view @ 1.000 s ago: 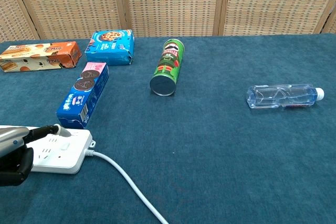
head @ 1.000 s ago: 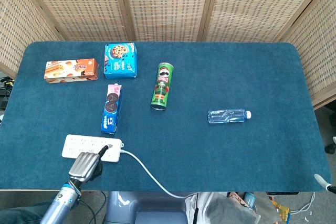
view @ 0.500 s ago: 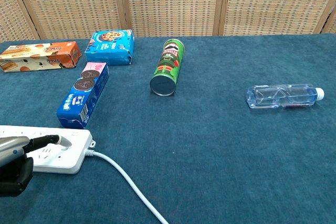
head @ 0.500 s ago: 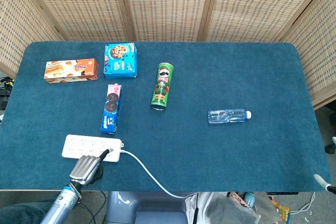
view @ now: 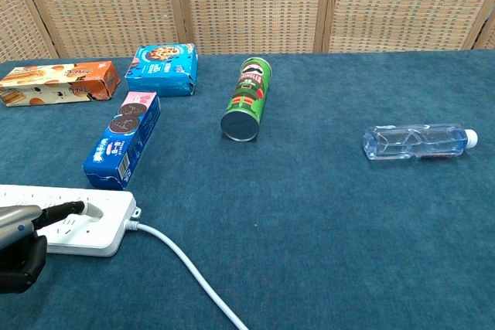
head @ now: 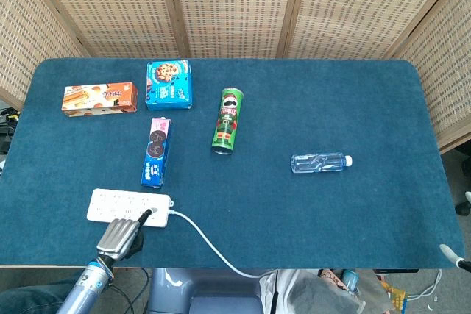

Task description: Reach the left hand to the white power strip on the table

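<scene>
The white power strip (head: 125, 205) lies flat near the table's front left edge, its white cord (head: 210, 246) trailing off the front; in the chest view the strip (view: 85, 222) sits at the lower left. My left hand (head: 120, 237) hovers at the strip's near right end, fingers pointing toward it with one dark fingertip over the strip. From the chest, the left hand (view: 23, 239) shows at the frame's left edge with a finger stretched over the strip's top. It holds nothing. My right hand just shows at the head view's right edge.
A blue cookie sleeve (head: 156, 152) lies just behind the strip. Farther back are an orange snack box (head: 99, 98) and a blue cookie box (head: 169, 84). A green chip can (head: 227, 120) lies mid-table and a water bottle (head: 320, 162) to the right.
My left hand has drawn back slightly toward the table's front edge; its fingertip has slid lower over the strip's near side. The strip has not moved.
</scene>
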Controlling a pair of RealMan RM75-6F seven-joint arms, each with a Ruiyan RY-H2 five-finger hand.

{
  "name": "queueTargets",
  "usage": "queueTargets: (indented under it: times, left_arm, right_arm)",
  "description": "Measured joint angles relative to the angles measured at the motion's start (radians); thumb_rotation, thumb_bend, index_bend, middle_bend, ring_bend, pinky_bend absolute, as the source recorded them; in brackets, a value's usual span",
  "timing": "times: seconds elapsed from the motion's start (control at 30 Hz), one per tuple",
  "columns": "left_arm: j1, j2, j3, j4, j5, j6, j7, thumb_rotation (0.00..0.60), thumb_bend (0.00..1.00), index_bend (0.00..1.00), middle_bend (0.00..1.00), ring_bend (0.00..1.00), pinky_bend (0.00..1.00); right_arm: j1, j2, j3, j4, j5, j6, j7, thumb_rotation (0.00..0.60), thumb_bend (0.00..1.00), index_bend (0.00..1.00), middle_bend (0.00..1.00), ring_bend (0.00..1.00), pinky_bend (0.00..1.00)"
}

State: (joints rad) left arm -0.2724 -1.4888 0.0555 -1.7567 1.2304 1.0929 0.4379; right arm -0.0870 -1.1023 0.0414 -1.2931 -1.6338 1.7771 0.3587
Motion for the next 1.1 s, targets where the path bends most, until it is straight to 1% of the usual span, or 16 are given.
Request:
queueTargets:
  times: [0.23, 0.47, 0.57, 0.67, 0.8, 0.9, 0.93, 0.97, 1.03, 1.07, 1.1]
  left_arm:
    - [-0.014, -0.003, 0.007, 0.009, -0.020, -0.019, -0.008, 0.600, 1.00, 0.15, 1.00, 1.00, 1.00]
    - [-0.020, 0.022, 0.021, -0.008, -0.029, -0.032, -0.017, 0.600, 1.00, 0.18, 1.00, 1.00, 1.00]
    - [-0.024, 0.029, 0.023, -0.015, -0.049, -0.037, -0.013, 0.600, 1.00, 0.19, 1.00, 1.00, 1.00]
    - [-0.026, 0.033, 0.021, -0.019, -0.048, -0.034, -0.022, 0.600, 1.00, 0.19, 1.00, 1.00, 1.00]
    - [-0.023, 0.034, 0.016, -0.022, -0.020, -0.014, -0.049, 0.600, 1.00, 0.19, 1.00, 1.00, 1.00]
    - [-0.010, 0.037, 0.012, -0.024, 0.041, 0.028, -0.102, 0.600, 1.00, 0.18, 1.00, 1.00, 1.00]
    - [-0.001, 0.042, 0.007, -0.026, 0.079, 0.061, -0.134, 0.600, 1.00, 0.18, 1.00, 1.00, 1.00]
    - [0.006, 0.046, 0.004, -0.027, 0.113, 0.094, -0.161, 0.600, 0.98, 0.17, 1.00, 1.00, 1.00]
    - [0.024, 0.060, -0.006, -0.025, 0.194, 0.185, -0.226, 0.600, 0.75, 0.13, 0.97, 0.98, 0.98]
    - [0.032, 0.069, -0.011, -0.023, 0.226, 0.227, -0.253, 0.600, 0.48, 0.08, 0.91, 0.92, 0.90]
    - [0.041, 0.078, -0.017, -0.021, 0.255, 0.271, -0.277, 0.600, 0.22, 0.04, 0.74, 0.76, 0.71]
  right_arm:
    - [-0.001, -0.001, 0.000, 0.001, -0.001, 0.004, -0.001, 0.600, 0.00, 0.00, 0.00, 0.00, 0.00]
    - [-0.001, -0.002, 0.000, -0.001, -0.004, 0.006, -0.002, 0.600, 0.00, 0.00, 0.00, 0.00, 0.00]
    - [-0.001, -0.002, -0.001, -0.001, -0.004, 0.007, -0.003, 0.600, 0.00, 0.00, 0.00, 0.00, 0.00]
    - [-0.002, -0.002, -0.001, -0.001, -0.005, 0.008, -0.003, 0.600, 0.00, 0.00, 0.00, 0.00, 0.00]
    - [-0.001, -0.001, 0.000, -0.002, -0.004, 0.007, -0.004, 0.600, 0.00, 0.00, 0.00, 0.00, 0.00]
    - [0.000, -0.001, -0.001, -0.002, -0.004, 0.004, -0.004, 0.600, 0.00, 0.00, 0.00, 0.00, 0.00]
    - [0.001, -0.001, -0.001, -0.002, -0.006, 0.004, -0.004, 0.600, 0.00, 0.00, 0.00, 0.00, 0.00]
    - [0.001, -0.001, -0.002, -0.002, -0.007, 0.004, -0.004, 0.600, 0.00, 0.00, 0.00, 0.00, 0.00]
    - [0.001, 0.000, -0.003, -0.004, -0.009, 0.006, -0.004, 0.600, 0.00, 0.00, 0.00, 0.00, 0.00]
    - [0.000, 0.000, -0.003, -0.004, -0.009, 0.007, -0.003, 0.600, 0.00, 0.00, 0.00, 0.00, 0.00]
    - [-0.001, 0.001, -0.004, -0.005, -0.010, 0.008, -0.002, 0.600, 0.00, 0.00, 0.00, 0.00, 0.00]
